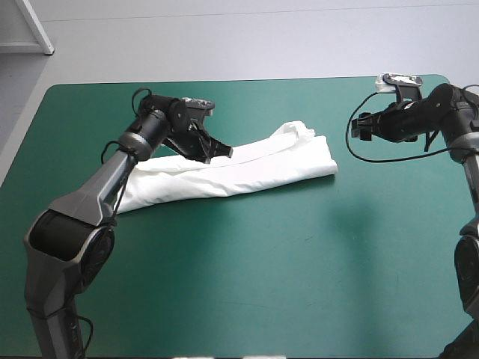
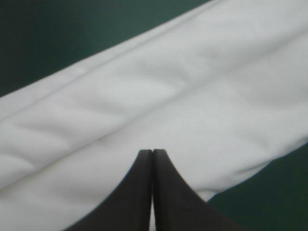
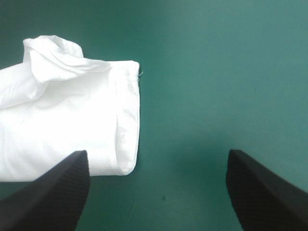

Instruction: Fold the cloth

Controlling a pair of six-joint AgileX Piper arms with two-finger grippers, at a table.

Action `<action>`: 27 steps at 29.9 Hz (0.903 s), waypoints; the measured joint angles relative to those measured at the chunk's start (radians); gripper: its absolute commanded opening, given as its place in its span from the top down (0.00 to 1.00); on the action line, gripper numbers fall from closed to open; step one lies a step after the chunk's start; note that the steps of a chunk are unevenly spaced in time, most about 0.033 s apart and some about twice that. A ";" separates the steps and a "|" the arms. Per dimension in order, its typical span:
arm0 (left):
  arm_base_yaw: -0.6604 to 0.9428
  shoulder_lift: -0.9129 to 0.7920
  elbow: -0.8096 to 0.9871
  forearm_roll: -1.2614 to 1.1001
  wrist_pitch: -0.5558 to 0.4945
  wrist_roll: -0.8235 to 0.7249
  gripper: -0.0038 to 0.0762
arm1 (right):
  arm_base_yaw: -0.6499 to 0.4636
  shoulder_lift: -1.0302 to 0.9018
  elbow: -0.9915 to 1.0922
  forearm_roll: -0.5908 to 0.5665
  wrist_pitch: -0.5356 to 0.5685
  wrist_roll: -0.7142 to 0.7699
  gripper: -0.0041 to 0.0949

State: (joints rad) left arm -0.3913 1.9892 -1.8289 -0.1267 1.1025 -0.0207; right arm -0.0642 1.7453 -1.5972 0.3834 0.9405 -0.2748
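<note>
T-shirt: long folded band flat on teal-green table. L gripper pinched closed over band's far edge; R gripper spread wide, off band's right end. Risk: closed L tips drag folds askew; R may catch top layer only.

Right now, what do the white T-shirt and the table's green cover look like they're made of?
The T-shirt: soft, thin fabric, likely a cotton knit, matte; it lies in limp creases and has a stitched hem. The cover: smooth teal-green sheet, perhaps vinyl or rubber; no weave shows, with a faint sheen.
</note>
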 measured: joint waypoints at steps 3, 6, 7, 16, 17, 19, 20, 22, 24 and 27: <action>-0.030 0.036 0.030 -0.002 -0.035 0.000 0.96 | 0.000 0.017 0.002 0.040 0.007 -0.022 0.21; -0.049 0.074 0.049 -0.002 -0.063 -0.006 0.96 | 0.000 0.041 0.003 0.092 0.018 -0.047 0.21; -0.052 0.087 0.049 -0.002 -0.069 -0.007 0.96 | 0.000 0.050 0.003 0.115 0.022 -0.059 0.21; -0.055 0.123 0.048 -0.005 -0.079 -0.010 0.96 | 0.000 0.153 0.003 0.242 0.026 -0.109 0.21; -0.055 0.123 0.048 -0.005 -0.079 -0.011 0.96 | 0.000 0.170 0.003 0.248 0.024 -0.110 0.21; -0.056 0.123 0.048 -0.005 -0.079 -0.011 0.96 | 0.000 0.200 0.003 0.264 0.024 -0.118 0.21; -0.057 0.123 0.048 -0.004 -0.079 -0.011 0.96 | 0.000 0.218 0.003 0.280 0.024 -0.124 0.21; -0.058 0.123 0.048 -0.004 -0.079 -0.012 0.96 | 0.000 0.249 0.003 0.314 0.026 -0.143 0.21; -0.058 0.123 0.048 -0.004 -0.078 -0.019 0.96 | 0.003 0.279 0.003 0.345 0.026 -0.154 0.21; -0.058 0.123 0.048 -0.004 -0.078 -0.023 0.96 | 0.024 0.312 0.003 0.363 0.023 -0.163 0.22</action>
State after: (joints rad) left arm -0.4495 2.1118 -1.7808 -0.1307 1.0243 -0.0432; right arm -0.0405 2.0576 -1.5942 0.7461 0.9638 -0.4380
